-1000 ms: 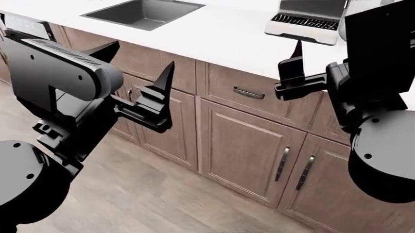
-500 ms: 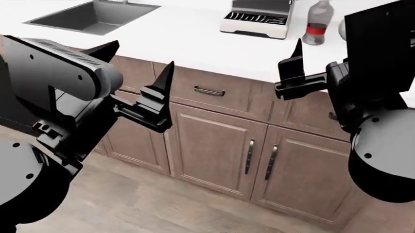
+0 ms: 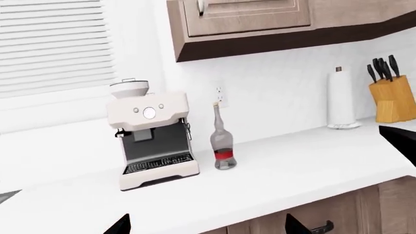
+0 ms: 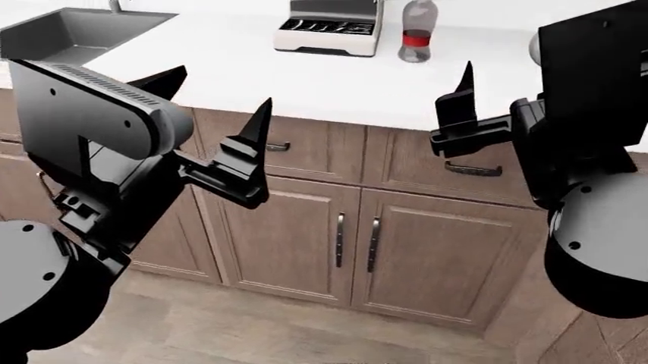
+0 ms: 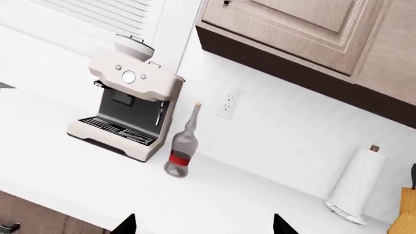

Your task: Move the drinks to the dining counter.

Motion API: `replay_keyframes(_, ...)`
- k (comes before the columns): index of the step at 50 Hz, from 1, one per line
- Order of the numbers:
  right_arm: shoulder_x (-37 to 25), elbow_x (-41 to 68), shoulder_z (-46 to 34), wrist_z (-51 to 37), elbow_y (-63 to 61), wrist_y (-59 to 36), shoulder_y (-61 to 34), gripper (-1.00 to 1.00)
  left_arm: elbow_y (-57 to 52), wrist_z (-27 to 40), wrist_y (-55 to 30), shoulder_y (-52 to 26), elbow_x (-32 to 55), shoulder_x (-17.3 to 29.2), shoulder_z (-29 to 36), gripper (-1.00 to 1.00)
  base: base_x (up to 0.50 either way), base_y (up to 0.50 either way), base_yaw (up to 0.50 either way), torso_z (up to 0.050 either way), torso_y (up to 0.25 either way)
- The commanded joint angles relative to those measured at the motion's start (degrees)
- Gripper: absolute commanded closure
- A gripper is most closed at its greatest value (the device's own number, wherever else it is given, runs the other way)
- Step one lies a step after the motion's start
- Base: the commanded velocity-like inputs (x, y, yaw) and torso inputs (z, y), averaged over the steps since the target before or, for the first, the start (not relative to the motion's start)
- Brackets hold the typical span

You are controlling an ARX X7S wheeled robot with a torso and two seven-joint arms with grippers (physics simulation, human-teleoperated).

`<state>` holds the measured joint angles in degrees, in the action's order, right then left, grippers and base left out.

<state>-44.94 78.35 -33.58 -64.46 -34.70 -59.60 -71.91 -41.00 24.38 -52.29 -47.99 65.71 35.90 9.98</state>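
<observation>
The tall clear bottle [image 3: 222,142] stands upright on the white worktop [image 4: 303,80], just beside the espresso machine [image 3: 152,141]. It appears rigid, smooth and narrow-necked, likely slippery and breakable; a hold around the wider body at the red band seems soundest. The left gripper [image 4: 215,121] and right gripper [image 4: 499,87] are raised level before the cabinets [image 4: 354,243], short of the worktop, jaws spread and empty.

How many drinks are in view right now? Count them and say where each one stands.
1. The tall clear long-necked bottle with a red band and cork top stands upright on the white worktop, beside the cream espresso machine. Other drinks may be out of view.
</observation>
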Motion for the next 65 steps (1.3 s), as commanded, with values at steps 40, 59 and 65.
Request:
replay_keyframes(40, 0.0, 2.2, -0.9, -3.0, 2.0, -1.4, -0.7, -1.00, -0.1, 0.5, 0.8, 0.2, 0.2, 0.6, 0.6, -1.00, 0.31, -0.04, -0.05, 0.000, 0.000)
replay_keyframes(59, 0.4, 2.4, -1.0, -3.0, 2.0, -1.4, -1.4, -1.00, 0.1, 0.5, 1.0, -0.2, 0.7, 1.0, 0.6, -1.00, 0.50, 0.05, 0.00, 0.000, 0.002)
replay_keyframes(65, 0.5, 4.0, -0.3, -4.3, 2.9, -0.9, -1.0, -1.00, -0.1, 0.8, 1.0, -0.1, 1.0, 1.2, 0.4, -1.00, 0.18, 0.02, 0.00, 0.000, 0.004)
